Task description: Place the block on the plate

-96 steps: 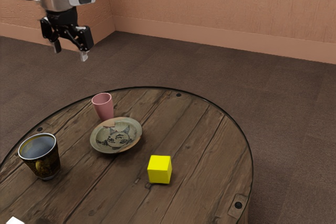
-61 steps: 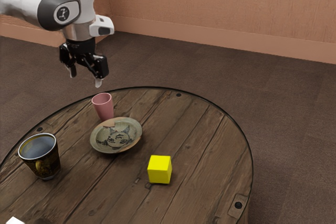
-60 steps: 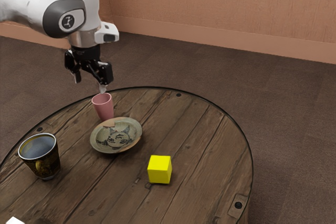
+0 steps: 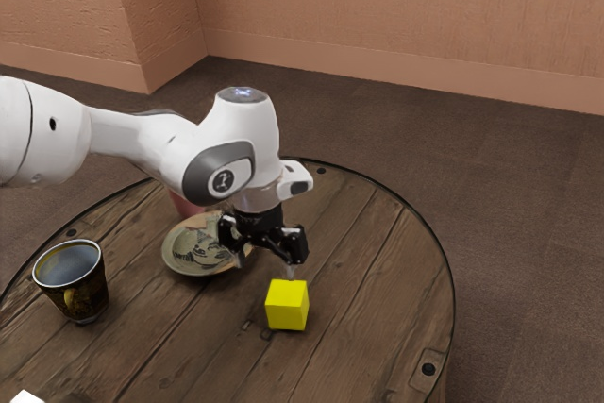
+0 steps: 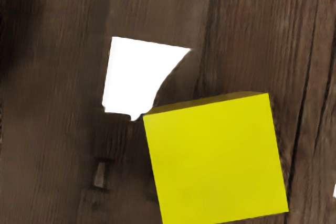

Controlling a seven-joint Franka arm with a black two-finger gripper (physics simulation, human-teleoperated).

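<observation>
In the exterior view my gripper point(image 4: 265, 266) is open, its two fingers apart above the table, just over and to the exterior view's left of the yellow block point(image 4: 287, 306). One fingertip appears close to the block's upper rear edge; whether it touches is unclear. Nothing is held. The round patterned plate point(image 4: 192, 254) lies behind the block toward the exterior view's left, its right part hidden by the hand. In the wrist view the yellow block point(image 5: 216, 160) rests on the wood, large and close under the hand, slightly turned.
A dark yellow-brown cup point(image 4: 79, 285) stands on the round wooden table point(image 4: 368, 233) at the exterior view's left. A pink cup point(image 4: 183, 205) behind the plate is mostly covered by the arm. A white object point(image 4: 26, 397) shows at the lower left corner. The wrist view has a white patch point(image 5: 134, 77) beside the block.
My arm has swung toward the exterior view's right and come down, from beyond the table's far edge to just above the block. Block, plate and cups have stayed put.
</observation>
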